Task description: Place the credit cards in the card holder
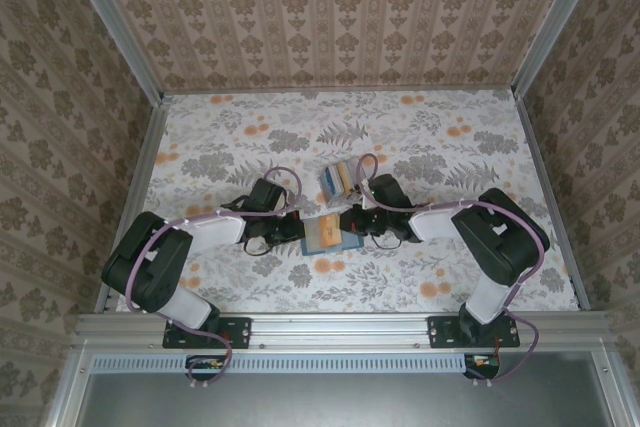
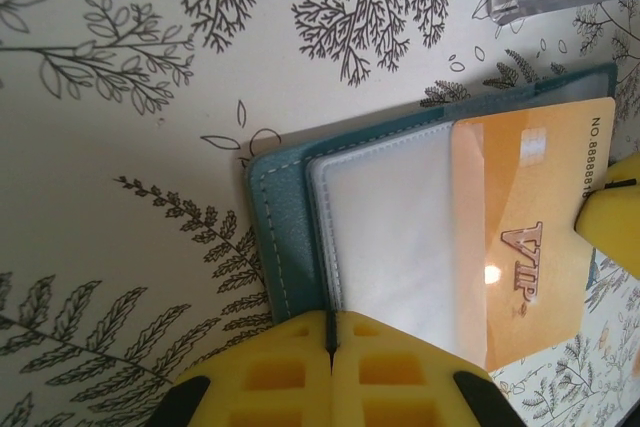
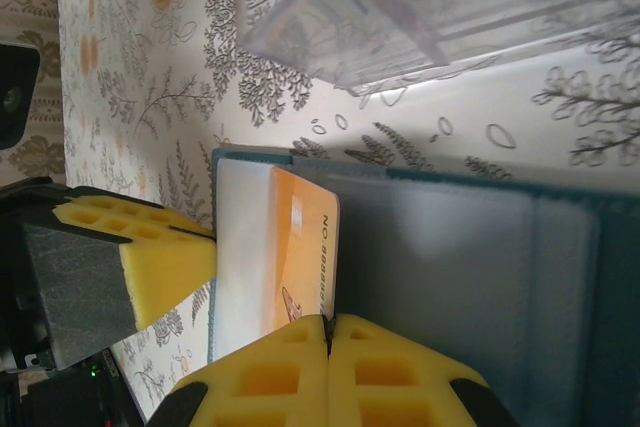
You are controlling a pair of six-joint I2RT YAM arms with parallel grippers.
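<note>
Left fingers, right fingers both closed, left at open card holder edge, right at orange card's edge, perhaps pressing it.

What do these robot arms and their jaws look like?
Both the left arm and right arm have bulky black joints, white links and looping purplish cables. Their jaws are bright yellow blocks moulded with square pockets, on black mounts.
</note>
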